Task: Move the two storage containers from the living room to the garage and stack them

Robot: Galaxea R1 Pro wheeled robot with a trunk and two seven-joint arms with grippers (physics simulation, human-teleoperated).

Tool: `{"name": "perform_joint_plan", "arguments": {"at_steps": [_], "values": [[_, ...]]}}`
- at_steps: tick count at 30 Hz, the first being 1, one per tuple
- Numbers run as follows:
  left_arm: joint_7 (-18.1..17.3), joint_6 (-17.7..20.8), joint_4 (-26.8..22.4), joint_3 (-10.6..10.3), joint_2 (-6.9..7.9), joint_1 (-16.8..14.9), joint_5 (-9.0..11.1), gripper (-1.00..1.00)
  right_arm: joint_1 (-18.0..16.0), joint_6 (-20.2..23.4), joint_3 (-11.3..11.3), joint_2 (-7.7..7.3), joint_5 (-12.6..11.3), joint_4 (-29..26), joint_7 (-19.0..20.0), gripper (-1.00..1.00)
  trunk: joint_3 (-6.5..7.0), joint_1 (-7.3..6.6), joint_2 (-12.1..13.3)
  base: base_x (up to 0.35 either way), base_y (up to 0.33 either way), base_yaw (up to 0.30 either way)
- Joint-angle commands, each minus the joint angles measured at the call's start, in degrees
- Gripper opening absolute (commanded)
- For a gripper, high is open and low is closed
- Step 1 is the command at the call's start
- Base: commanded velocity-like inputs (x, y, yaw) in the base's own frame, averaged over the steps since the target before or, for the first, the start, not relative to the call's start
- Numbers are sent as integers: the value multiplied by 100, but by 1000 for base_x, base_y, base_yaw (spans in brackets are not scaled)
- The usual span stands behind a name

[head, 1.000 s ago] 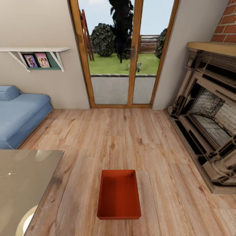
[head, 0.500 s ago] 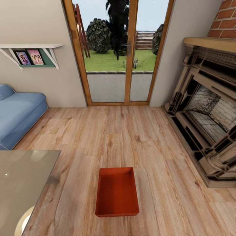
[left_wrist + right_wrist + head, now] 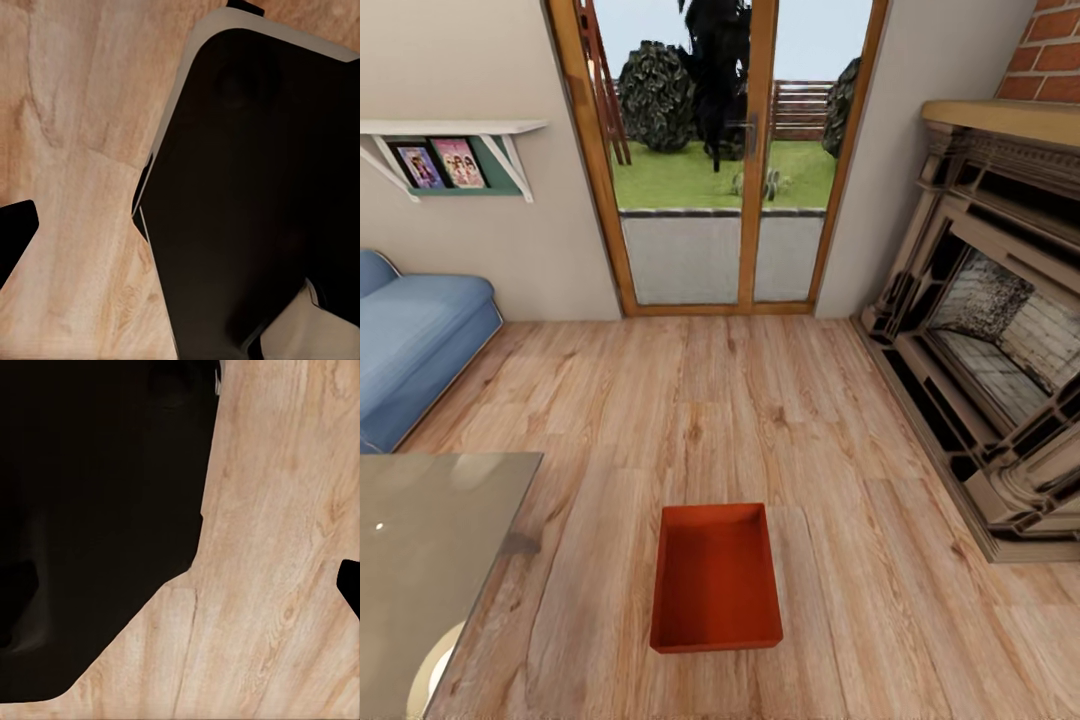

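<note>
Where the plank floor (image 3: 760, 420) runs toward the viewer: one orange-red storage container (image 3: 716, 578), open-topped, empty, thin-walled, upright, long side pointing at the glass doors (image 3: 720, 160). Well apart from everything else. Blue sofa (image 3: 415, 335) at left, brick fireplace (image 3: 1000, 330) at right, glass tabletop (image 3: 430, 540) at near left, wall shelf (image 3: 445, 150) with pictures. Wrist views: light wood floor and dark robot bodywork. Finger state: cannot tell.
</note>
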Motion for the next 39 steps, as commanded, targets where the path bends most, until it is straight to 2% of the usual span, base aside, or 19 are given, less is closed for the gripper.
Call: {"name": "perform_joint_plan", "arguments": {"at_steps": [1, 39], "values": [[19, -10, -3, -49, 0, -1, 35, 100, -6, -22, -5, 1, 56, 15, -37, 100, -14, 0, -4, 0, 0, 0], [19, -13, -3, -52, 0, -1, 35, 100, -6, -22, 0, 1, 61, 15, -33, 100, -367, 0, -4, 0, 0, 0]]}}
